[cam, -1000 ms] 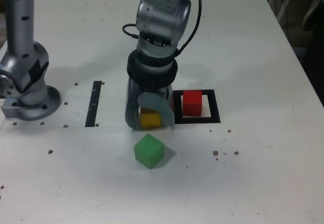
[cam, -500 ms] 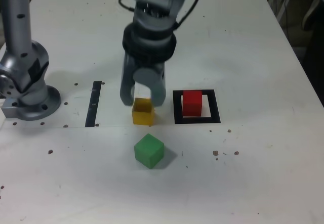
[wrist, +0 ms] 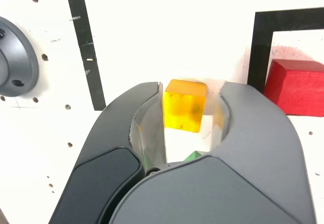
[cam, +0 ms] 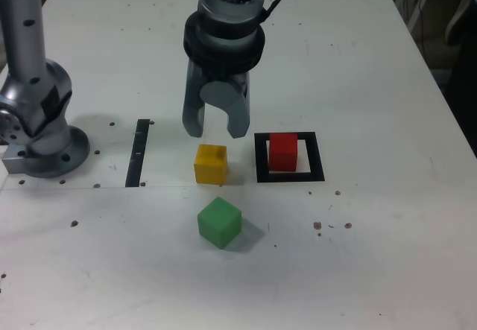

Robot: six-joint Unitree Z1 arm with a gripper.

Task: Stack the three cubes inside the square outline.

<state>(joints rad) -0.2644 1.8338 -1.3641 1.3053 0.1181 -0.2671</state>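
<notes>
Exterior view shows my gripper [cam: 216, 129] up above the bench [cam: 373, 84], jaws apart and holding nothing. The square outline [cam: 317, 159] has the red cube [cam: 282, 152] in it. The yellow cube [cam: 210, 164] sits just beside it, and the green cube [cam: 219, 223] is closer to the near edge. If I go down off-centre, I think a jaw could push the yellow cube away. A second ago the gripper was down around that cube; now it is up without it.

No text, label, brand, number or sign can be read anywhere
</notes>
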